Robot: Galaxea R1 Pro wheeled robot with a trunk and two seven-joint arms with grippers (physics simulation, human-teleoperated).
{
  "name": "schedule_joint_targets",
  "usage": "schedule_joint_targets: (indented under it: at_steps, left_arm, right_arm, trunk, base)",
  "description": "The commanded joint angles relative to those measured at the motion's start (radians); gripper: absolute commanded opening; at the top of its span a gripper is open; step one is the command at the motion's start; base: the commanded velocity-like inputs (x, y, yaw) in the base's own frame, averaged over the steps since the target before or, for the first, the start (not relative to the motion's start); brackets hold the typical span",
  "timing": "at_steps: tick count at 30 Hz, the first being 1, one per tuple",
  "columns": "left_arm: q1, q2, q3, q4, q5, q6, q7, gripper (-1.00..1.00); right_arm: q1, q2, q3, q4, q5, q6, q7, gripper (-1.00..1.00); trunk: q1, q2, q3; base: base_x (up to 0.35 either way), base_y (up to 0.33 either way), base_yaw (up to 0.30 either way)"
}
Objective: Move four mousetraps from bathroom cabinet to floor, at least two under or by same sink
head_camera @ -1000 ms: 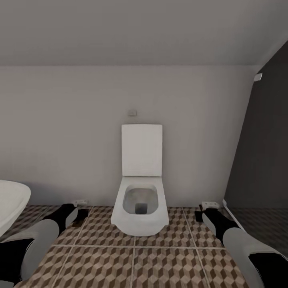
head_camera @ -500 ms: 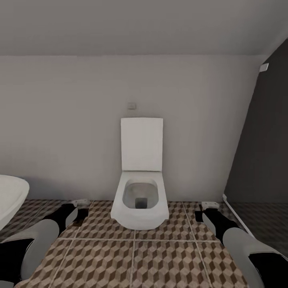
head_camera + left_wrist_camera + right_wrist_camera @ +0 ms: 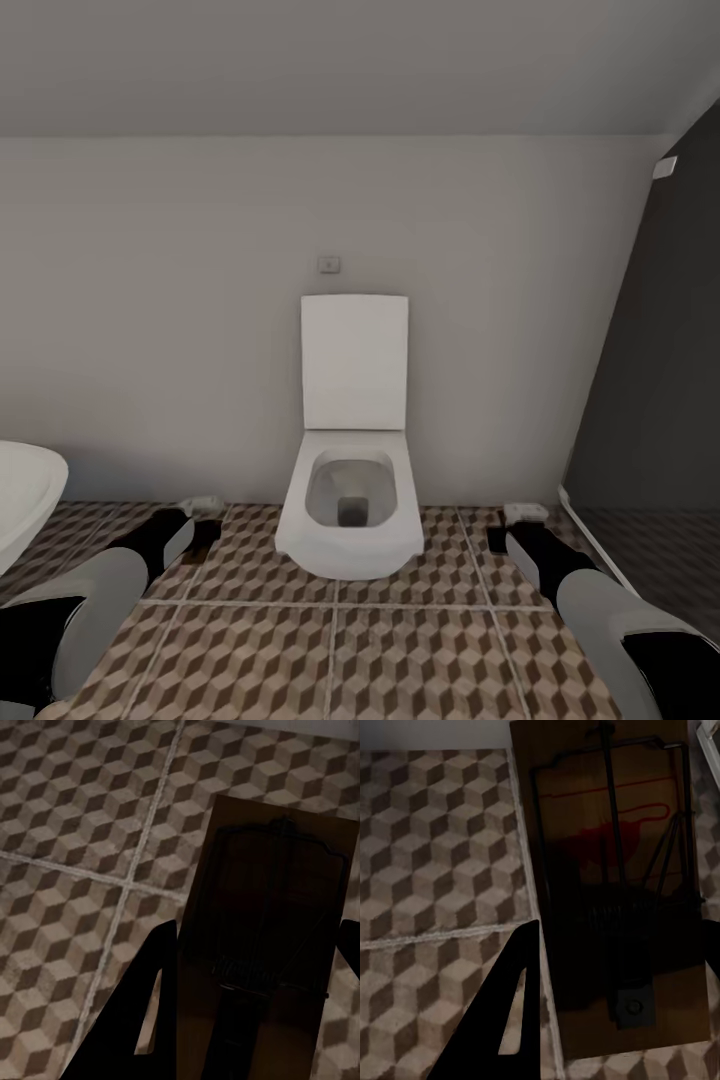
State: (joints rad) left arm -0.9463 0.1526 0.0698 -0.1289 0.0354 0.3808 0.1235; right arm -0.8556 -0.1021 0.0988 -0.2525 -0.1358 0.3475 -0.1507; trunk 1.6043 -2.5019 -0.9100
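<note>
Toilet straight ahead, white, lid raised against the far grey wall, as the robot faces it across the bathroom floor of cube-patterned tiles. Both arms reach forward and low, one on each side of the bowl — the left gripper between the white basin and the toilet, the right gripper near a dark panel at the right. Each carries a trap: the left wrist view has a mousetrap clamped between the dark fingers, its wooden board and wire bar held above the tiles; the right wrist view has a second mousetrap, red-marked, gripped the same way between that gripper's fingers. A rounded white basin edge juts in at the far left — too little is visible to name it.
</note>
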Motion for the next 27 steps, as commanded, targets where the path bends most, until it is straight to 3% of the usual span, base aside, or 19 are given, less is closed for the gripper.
schedule_joint_targets:
  at_steps: [1,10,27]
  left_arm:
    - [0.0,0.0,0.007,-0.002,0.004,0.003,0.004,-1.0]
    - [0.0,0.001,0.007,-0.001,0.003,-0.02,0.004,-1.0]
    - [0.0,0.001,0.007,-0.001,0.004,-0.021,0.002,-1.0]
  right_arm:
    - [0.0,-0.001,0.009,-0.002,-0.011,0.005,-0.006,-1.0]
    - [0.0,-0.001,0.009,-0.002,-0.011,0.005,-0.006,-1.0]
    - [0.0,-0.001,0.01,-0.002,-0.011,0.005,-0.006,-1.0]
  trunk:
    - [0.0,0.0,-0.001]
    - [0.0,0.0,-0.001]
    - [0.0,0.0,-0.001]
  base:
    - [0.256,0.0,0.0]
    - [0.301,0.0,0.0]
    - [0.013,0.121,0.0]
